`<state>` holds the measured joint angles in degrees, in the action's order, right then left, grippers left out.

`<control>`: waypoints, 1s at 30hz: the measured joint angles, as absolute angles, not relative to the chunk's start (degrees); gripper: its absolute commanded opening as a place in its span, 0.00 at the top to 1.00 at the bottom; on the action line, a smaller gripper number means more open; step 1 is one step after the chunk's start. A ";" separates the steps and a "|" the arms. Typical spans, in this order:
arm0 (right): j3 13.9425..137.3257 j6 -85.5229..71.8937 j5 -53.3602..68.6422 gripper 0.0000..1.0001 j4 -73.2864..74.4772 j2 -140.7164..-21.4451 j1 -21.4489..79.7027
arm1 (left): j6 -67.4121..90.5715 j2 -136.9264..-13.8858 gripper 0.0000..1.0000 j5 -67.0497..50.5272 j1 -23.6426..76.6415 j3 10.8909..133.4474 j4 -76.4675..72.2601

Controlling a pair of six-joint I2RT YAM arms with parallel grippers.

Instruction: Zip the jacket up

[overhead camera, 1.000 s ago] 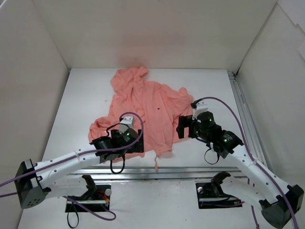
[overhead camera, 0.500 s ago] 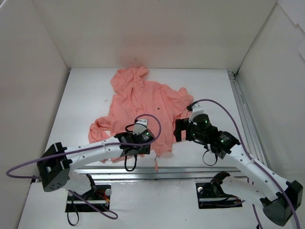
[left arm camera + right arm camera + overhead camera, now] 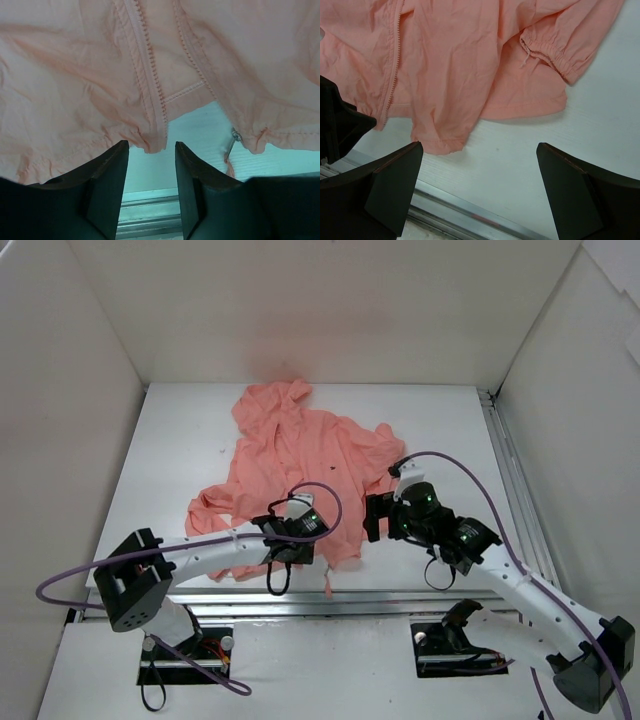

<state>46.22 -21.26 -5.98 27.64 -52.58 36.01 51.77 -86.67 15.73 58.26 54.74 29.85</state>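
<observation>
— Seen from above, where is the jacket found?

— The jacket (image 3: pixel 300 465) is spread, crumpled, over the middle of the surface (image 3: pixel 450 430), with the hood toward the far edge and the hem close to the near edge. The left end effector (image 3: pixel 303 543) is stretched low along the near edge to the hem. The right end effector (image 3: pixel 373 516) is held just beside the garment's right side.

— And from the left wrist?

— The fingers (image 3: pixel 107 185) are seen apart, and nothing is clamped. The bottom of one zip tape (image 3: pixel 150 80) lies just before the gap. A small metal piece, probably the slider (image 3: pixel 234 136), hangs at the other front's hem corner. The cloth is judged thin, light and limp, so it would bunch if pushed. The stiffer stitched zip ends are the best places to be gripped.

— From the right wrist?

— The fingers are spread wide over bare surface and nothing is held. A gathered cuff (image 3: pixel 552 55) and the zip line (image 3: pixel 394 75) are shown beyond.
</observation>
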 measured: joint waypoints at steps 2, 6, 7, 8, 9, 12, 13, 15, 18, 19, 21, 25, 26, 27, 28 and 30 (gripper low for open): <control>45.89 -21.26 -6.00 0.03 27.64 -52.51 36.01 | 51.27 -86.89 0.63 14.98 57.76 54.59 29.58; 45.43 -21.26 -5.98 0.02 27.79 -52.29 36.01 | 50.50 -88.40 0.65 13.26 57.45 54.59 28.91; 45.41 -21.26 -5.98 0.02 27.79 -52.16 36.01 | 50.33 -88.88 0.66 12.84 57.43 54.59 28.82; 45.41 -21.26 -5.98 0.02 27.77 -51.96 36.03 | 50.17 -89.32 0.66 12.45 57.41 54.59 28.77; 45.39 -21.26 -5.98 0.02 27.77 -51.66 36.01 | 50.13 -89.56 0.66 12.14 57.41 54.50 28.62; 45.30 -21.26 -5.98 0.02 27.79 -50.68 36.03 | 50.11 -89.54 0.66 11.62 57.41 53.52 28.14; 45.28 -21.26 -5.98 0.02 27.79 -50.41 36.03 | 50.11 -89.54 0.66 11.55 57.41 53.06 28.10; 45.06 -21.26 -5.98 0.02 27.75 -50.00 36.03 | 50.11 -89.45 0.65 11.46 57.41 52.31 28.16; 44.40 -21.28 -5.96 0.02 27.81 -49.65 36.03 | 50.11 -89.41 0.65 11.40 57.32 51.94 28.21; 44.29 -21.28 -5.96 0.02 27.81 -49.65 36.03 | 50.11 -89.38 0.66 11.40 57.25 51.94 28.18; 44.25 -21.28 -5.96 0.02 27.81 -49.65 36.03 | 50.11 -89.34 0.66 11.40 57.04 51.94 28.16; 44.23 -21.26 -5.96 0.02 27.81 -49.65 36.03 | 50.11 -89.01 0.66 11.40 56.80 51.79 28.18; 44.23 -21.26 -5.96 0.02 27.81 -49.65 36.03 | 50.11 -88.79 0.66 11.40 56.64 51.72 28.21; 44.23 -21.28 -5.96 0.02 27.79 -49.65 36.03 | 50.11 -88.58 0.65 11.42 56.58 51.72 28.21; 44.23 -21.26 -5.96 0.02 27.81 -49.65 36.03 | 50.06 -88.38 0.66 11.40 56.40 51.72 28.18; 44.23 -21.28 -5.96 0.02 27.81 -49.65 36.03 | 49.91 -87.96 0.66 11.42 56.05 51.72 28.21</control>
